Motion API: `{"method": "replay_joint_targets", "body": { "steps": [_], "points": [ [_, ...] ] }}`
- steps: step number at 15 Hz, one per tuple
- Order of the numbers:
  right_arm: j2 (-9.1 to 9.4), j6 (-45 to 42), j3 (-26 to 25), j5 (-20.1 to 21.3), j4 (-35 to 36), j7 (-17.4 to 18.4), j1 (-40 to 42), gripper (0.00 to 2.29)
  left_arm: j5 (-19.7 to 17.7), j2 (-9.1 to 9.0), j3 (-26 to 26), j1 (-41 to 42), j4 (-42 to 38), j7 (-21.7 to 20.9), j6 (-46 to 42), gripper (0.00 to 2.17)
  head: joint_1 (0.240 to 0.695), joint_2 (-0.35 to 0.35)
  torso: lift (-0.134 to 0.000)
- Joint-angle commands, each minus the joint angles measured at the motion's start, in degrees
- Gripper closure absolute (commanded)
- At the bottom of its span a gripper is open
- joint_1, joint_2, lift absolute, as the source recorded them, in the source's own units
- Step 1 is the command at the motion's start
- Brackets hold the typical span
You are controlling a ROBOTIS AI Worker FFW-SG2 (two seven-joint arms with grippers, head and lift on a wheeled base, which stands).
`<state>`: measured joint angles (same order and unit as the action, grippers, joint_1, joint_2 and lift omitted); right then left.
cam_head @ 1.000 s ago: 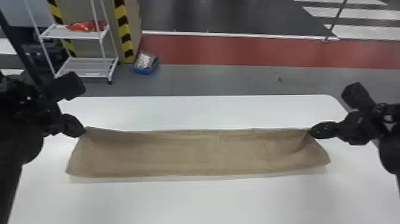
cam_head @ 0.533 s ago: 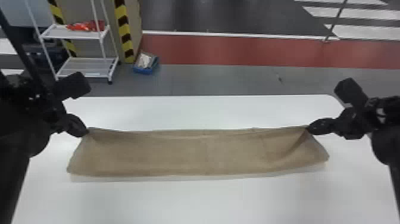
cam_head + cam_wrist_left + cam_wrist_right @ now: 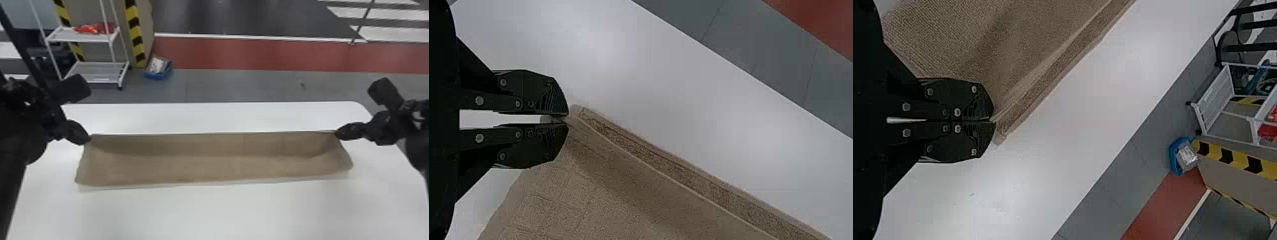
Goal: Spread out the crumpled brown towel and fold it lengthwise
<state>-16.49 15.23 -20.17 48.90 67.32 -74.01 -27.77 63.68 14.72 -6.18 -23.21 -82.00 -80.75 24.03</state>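
The left gripper (image 3: 88, 138) has its two black fingers closed around a corner of a brown towel (image 3: 217, 162), the cloth pinched between their tips. The right gripper (image 3: 338, 135) is clenched on the towel too, its tips nearly meeting over a corner at the other end.

Between the two sets of fingertips, the towel's far edge runs almost straight across, with a darker, shaded band just on the robot's side of it. From both pairs of tips the cloth slopes toward the robot, spread in a long, narrow shape. Its near edge lies closer to the robot than the fingers, and its near corners reach a little farther out to the sides than the fingertips do. In the left wrist view, a second hemmed edge runs alongside the one leading away from the left fingertips, so layers show there.

Around and beneath the towel is a white table (image 3: 217, 210), whose far edge lies beyond both grippers. Farther out, past the left fingers, stands a white rack (image 3: 99, 68) with red items (image 3: 95, 28) on its upper shelf. To the right of the rack, a blue container (image 3: 156, 75) sits on the gray floor (image 3: 239, 86), beside a pillar striped yellow and black (image 3: 137, 38).
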Motion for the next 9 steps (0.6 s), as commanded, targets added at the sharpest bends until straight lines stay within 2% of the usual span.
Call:
{"method": "replay_joint_targets", "body": {
  "steps": [1, 9],
  "points": [
    [-0.03, 0.7, -0.5, -0.7, 0.1, -0.1, -0.1, 2.01, -0.1, 0.05, -0.6, -0.2, -0.1, -0.1, -0.2, 1.05, 0.695, -0.050, -0.124],
    [0.23, 3.0, 2.5, 0.7, 0.4, 0.9, -2.3, 2.01, 0.3, -0.66, 1.8, -1.5, 2.2, 1.5, -0.2, 1.05, 0.695, -0.053, -0.124]
  ]
}}
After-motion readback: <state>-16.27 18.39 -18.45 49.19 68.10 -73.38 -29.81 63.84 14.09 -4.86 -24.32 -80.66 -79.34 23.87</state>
